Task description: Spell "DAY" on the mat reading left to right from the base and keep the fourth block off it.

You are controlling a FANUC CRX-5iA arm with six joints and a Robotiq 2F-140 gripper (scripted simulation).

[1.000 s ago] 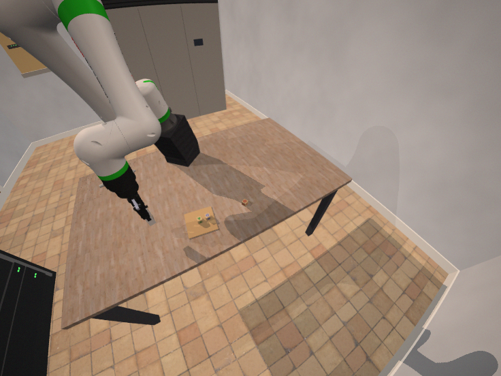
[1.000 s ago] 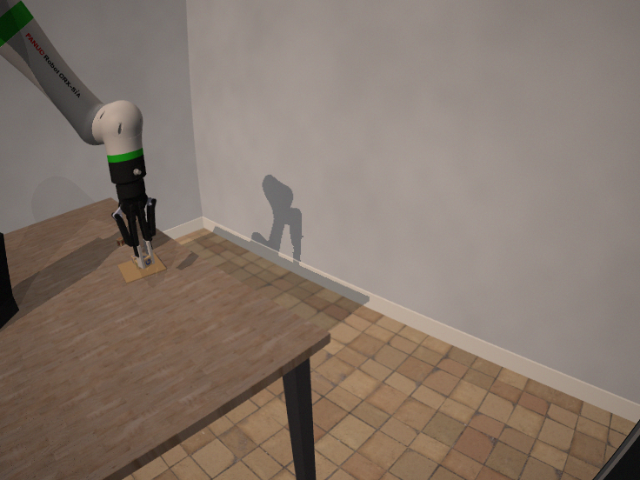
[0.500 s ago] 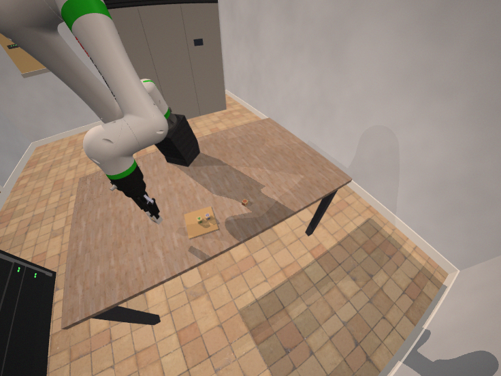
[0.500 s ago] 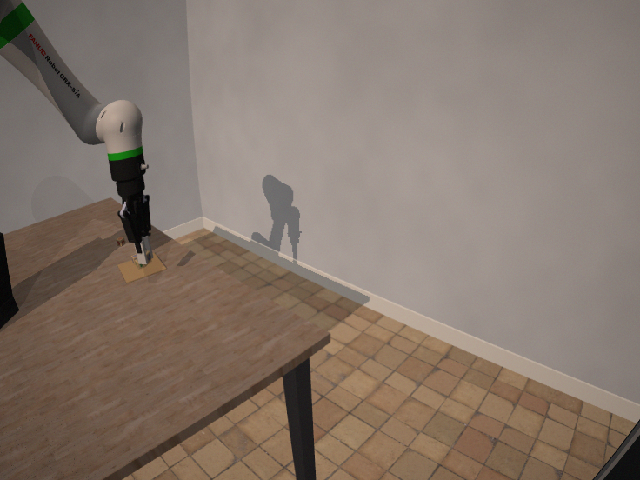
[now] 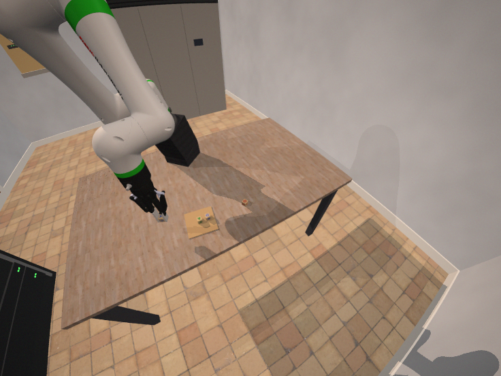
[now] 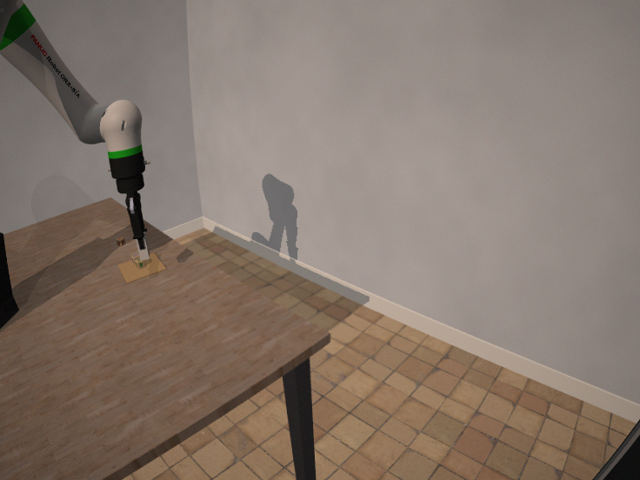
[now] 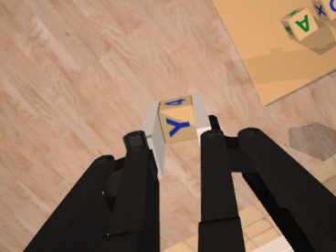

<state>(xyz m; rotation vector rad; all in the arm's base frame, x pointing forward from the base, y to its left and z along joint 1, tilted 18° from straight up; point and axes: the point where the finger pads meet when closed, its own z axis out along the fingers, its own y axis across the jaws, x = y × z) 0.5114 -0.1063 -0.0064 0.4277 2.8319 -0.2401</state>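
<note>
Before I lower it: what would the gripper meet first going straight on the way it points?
Probably the bare tabletop beside the mat, met by the fingertips or the held Y block; clearance is unclear.

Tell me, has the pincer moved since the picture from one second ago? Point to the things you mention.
Yes. In the top view the pincer [image 5: 161,217] [image 6: 143,251] [image 7: 178,112] has shifted rightward, nearer the left edge of the mat [image 5: 196,231] [image 6: 127,271] [image 7: 256,32].
</note>
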